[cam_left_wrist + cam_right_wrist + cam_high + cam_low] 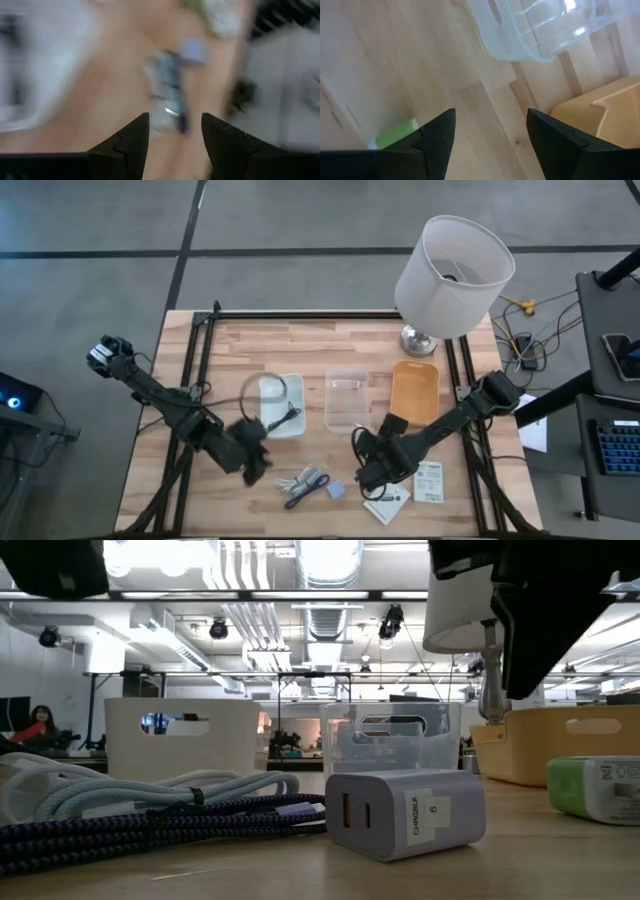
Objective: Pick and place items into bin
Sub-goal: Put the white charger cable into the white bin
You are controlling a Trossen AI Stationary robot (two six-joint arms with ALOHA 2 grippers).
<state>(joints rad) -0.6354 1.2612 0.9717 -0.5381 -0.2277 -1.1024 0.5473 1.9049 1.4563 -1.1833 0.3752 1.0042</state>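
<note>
My left gripper (257,464) (175,117) hovers open over the table's near part, just left of the dark cable bundle (305,483) (169,97) (150,812), which lies flat on the wood. The lavender-blue block (337,491) (405,812) (195,50) stands right of the bundle. My right gripper (368,472) (491,112) is open above bare wood, with the green piece (395,134) (595,788) beside it. White packets (428,480) (386,506) lie flat near the right gripper.
Three bins stand in a row mid-table: a white bin (278,406) (185,737) with a cable in it, a clear bin (347,400) (535,25), an orange bin (414,392) (600,115). A lamp (452,275) stands at the far right corner.
</note>
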